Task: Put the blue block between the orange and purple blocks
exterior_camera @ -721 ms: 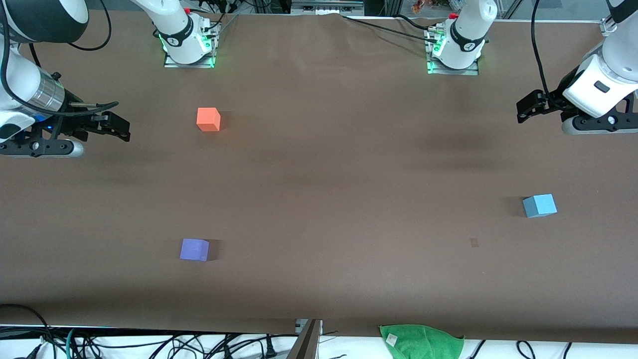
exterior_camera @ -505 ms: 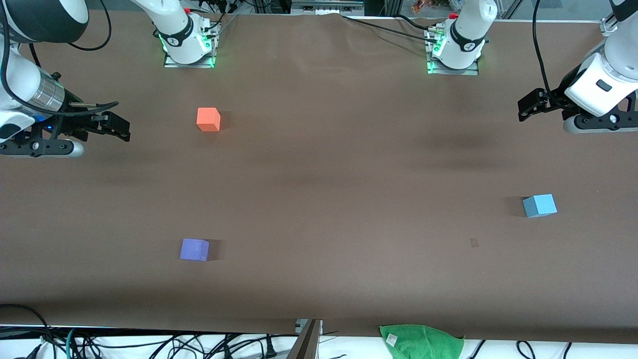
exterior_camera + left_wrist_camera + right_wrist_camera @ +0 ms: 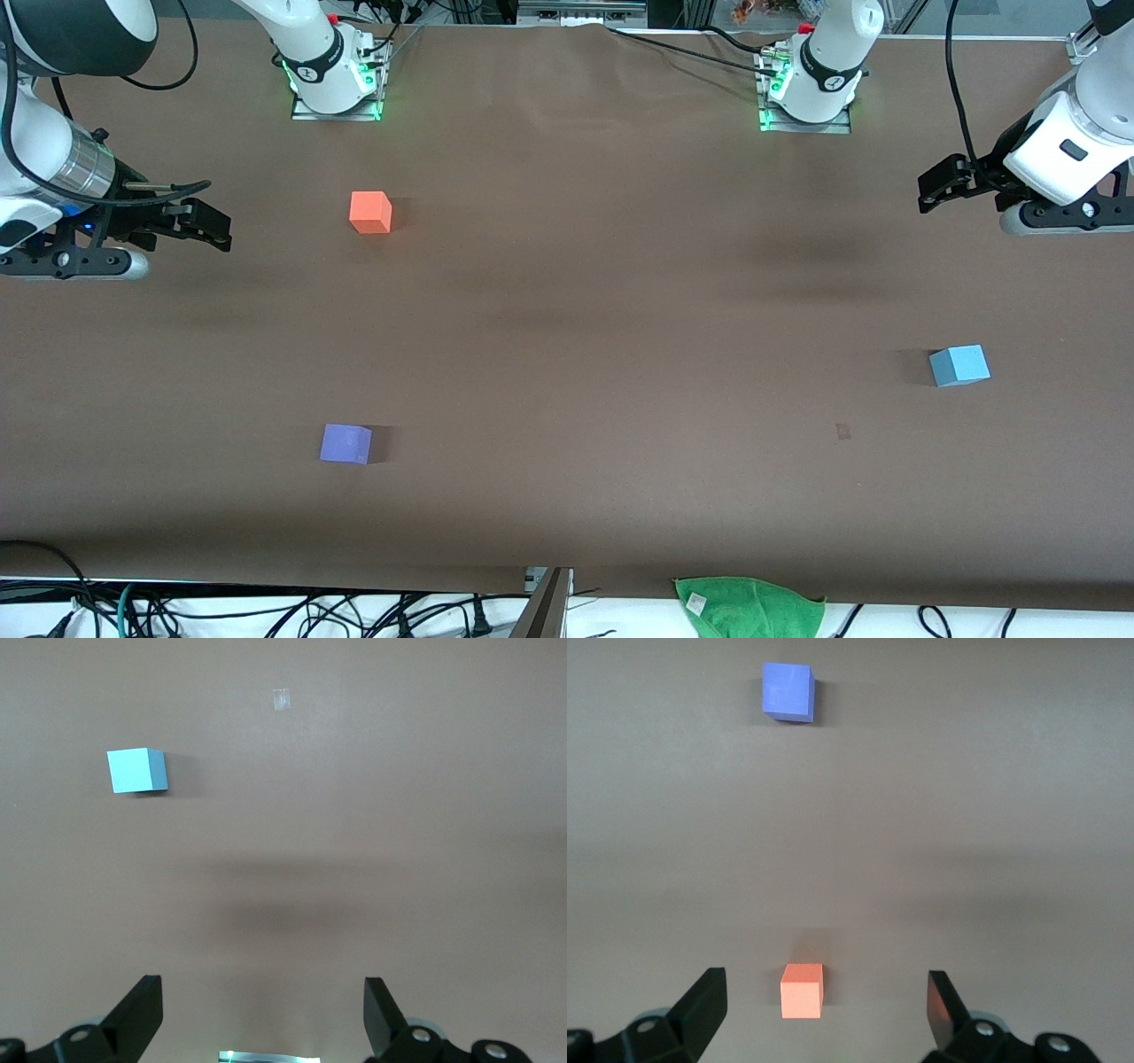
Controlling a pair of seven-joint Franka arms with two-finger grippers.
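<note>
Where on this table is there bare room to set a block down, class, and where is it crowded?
Bare tabletop lies between the orange block and the purple block, and across the middle toward the blue block. Nowhere is crowded; both open grippers, left gripper and right gripper, hang over the table's ends.

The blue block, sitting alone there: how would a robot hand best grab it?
Probably from straight above, fingers closing on two opposite side faces of the blue block. It sits flat on the table with nothing beside it, and the open left gripper is nearest.
</note>
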